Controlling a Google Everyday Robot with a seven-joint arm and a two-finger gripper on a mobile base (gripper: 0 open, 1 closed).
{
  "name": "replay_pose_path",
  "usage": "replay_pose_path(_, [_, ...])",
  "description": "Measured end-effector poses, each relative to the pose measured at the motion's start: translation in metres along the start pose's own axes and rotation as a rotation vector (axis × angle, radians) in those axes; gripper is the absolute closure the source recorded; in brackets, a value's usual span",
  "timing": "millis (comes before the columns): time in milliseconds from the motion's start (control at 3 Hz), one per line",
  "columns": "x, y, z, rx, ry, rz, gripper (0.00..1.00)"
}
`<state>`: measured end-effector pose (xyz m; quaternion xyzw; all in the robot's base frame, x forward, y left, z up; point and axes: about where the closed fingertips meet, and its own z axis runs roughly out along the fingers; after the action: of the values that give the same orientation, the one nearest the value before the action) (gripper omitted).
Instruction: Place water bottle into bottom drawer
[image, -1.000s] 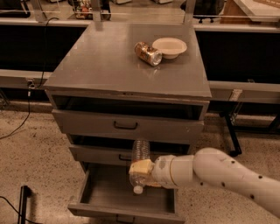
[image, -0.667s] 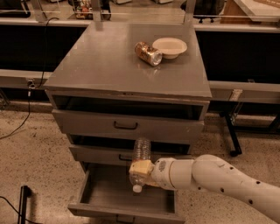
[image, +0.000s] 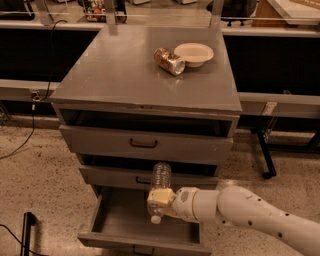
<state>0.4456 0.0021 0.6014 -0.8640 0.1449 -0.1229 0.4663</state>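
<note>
The water bottle (image: 160, 179) is clear and crinkled, held nearly upright but cap down, with its white cap (image: 155, 219) pointing into the drawer. My gripper (image: 159, 198) is shut on the bottle around its middle, with the white arm reaching in from the lower right. The bottom drawer (image: 107, 220) is pulled out, its plain grey tray open under the bottle. The bottle hangs over the drawer's right-hand middle, just in front of the middle drawer's face.
The grey cabinet top (image: 125, 75) holds a shiny brown-gold can (image: 169, 61) lying on its side and a pale bowl (image: 193, 53). The two upper drawers with dark handles (image: 144, 144) are slightly ajar. A dark post (image: 27, 230) stands on the speckled floor at lower left.
My arm has shifted slightly left with the bottle in hand. The bottle has come down a little over the open bottom drawer.
</note>
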Motion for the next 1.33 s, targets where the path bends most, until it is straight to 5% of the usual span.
replay_pose_path(667, [0.005,0.093,0.038,0.140,0.014,-0.050,1.00])
replay_pose_path(1000, [-0.012,0.108,0.059,0.189,-0.022,-0.001,1.00])
replay_pose_path(1333, [-0.014,0.111,0.067,0.182,-0.075,0.038,1.00])
